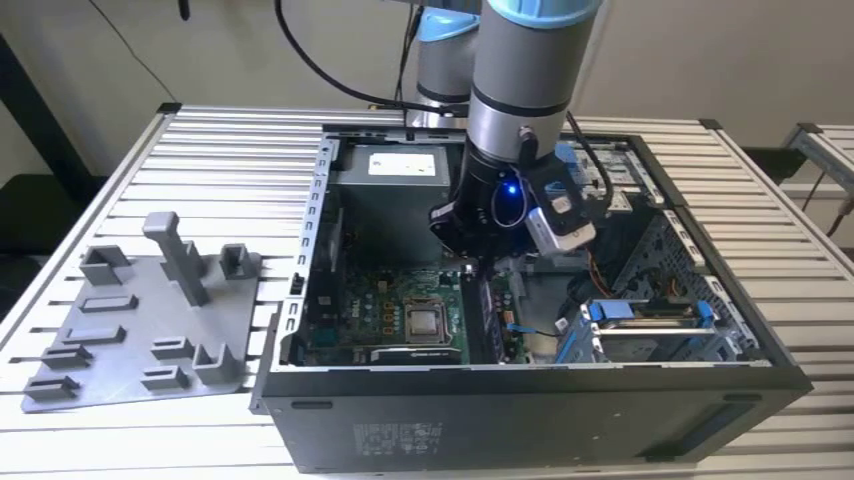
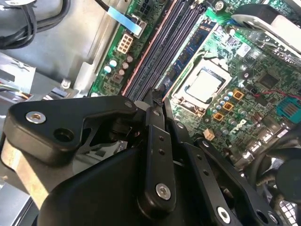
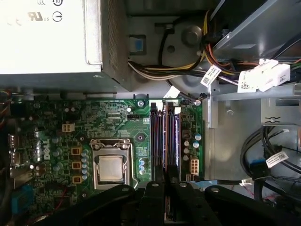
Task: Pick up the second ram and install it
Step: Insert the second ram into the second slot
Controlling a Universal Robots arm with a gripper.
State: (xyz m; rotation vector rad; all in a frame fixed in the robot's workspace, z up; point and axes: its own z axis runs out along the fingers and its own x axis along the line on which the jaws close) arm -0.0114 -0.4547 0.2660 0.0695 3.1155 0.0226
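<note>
Gripper is pinched narrow on what I take to be the second ram, edge-on right under its tips at the slots; it's light, stiff and fragile, so I'd grip the flat faces mid-length.

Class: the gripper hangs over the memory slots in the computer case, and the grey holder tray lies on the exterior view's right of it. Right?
No. The exterior view shows the grey holder tray on the exterior view's left of the computer case. The gripper is over the memory slots.
</note>
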